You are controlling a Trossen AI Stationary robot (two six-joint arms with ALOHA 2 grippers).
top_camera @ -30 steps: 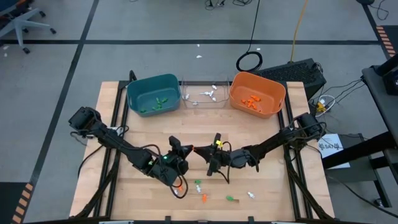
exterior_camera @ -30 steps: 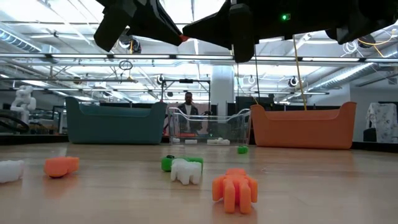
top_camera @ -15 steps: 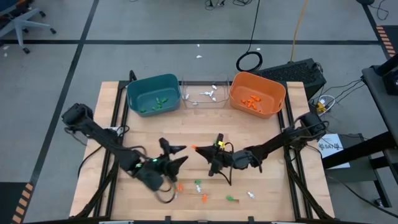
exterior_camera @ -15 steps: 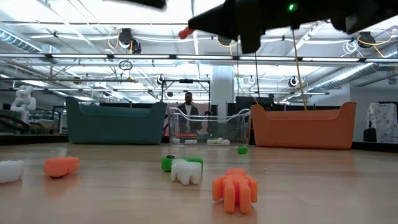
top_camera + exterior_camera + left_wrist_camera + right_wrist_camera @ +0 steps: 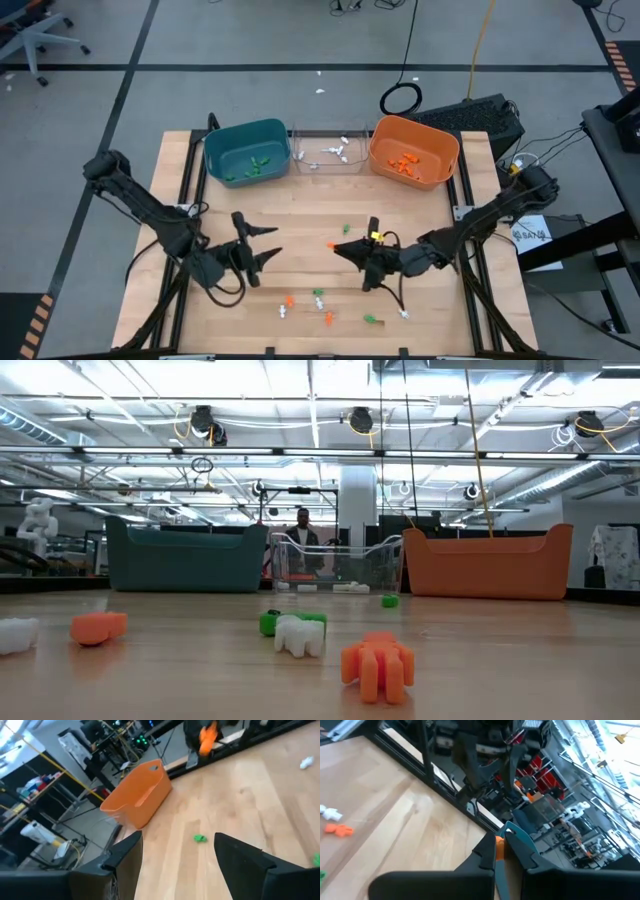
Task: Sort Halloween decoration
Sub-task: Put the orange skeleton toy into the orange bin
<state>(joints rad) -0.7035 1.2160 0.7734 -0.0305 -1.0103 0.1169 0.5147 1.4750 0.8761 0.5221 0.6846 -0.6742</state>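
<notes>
The left end effector [image 5: 262, 243] hangs over the left-middle of the pale wooden desk [image 5: 300, 212] with its two dark fingers [image 5: 240, 860] spread wide apart and nothing between them; the right end effector [image 5: 341, 248] sits near the desk's centre with its fingers pressed together on a small orange plastic trinket [image 5: 499, 848], which shows as an orange sliver pinched between the tips in the right wrist view.

Along the far edge of the desk stand three plastic bins side by side; the teal bin [image 5: 246, 151] holds green trinkets [image 5: 250, 169], the clear bin [image 5: 330, 150] in the middle holds white ones [image 5: 333, 153], and the orange bin [image 5: 412, 150] holds orange ones [image 5: 404, 164].

The remaining loose trinkets lie on the near half of the desk; a green piece [image 5: 346, 229] rests just beyond the right end effector, and a small cluster of orange, green and white pieces [image 5: 318, 300] lies scattered towards the near edge, with one white piece [image 5: 405, 314] off to the right; in the low view an orange trinket [image 5: 378, 665], a white one [image 5: 298, 636] and a green one [image 5: 268, 623] sit closest to the camera.
</notes>
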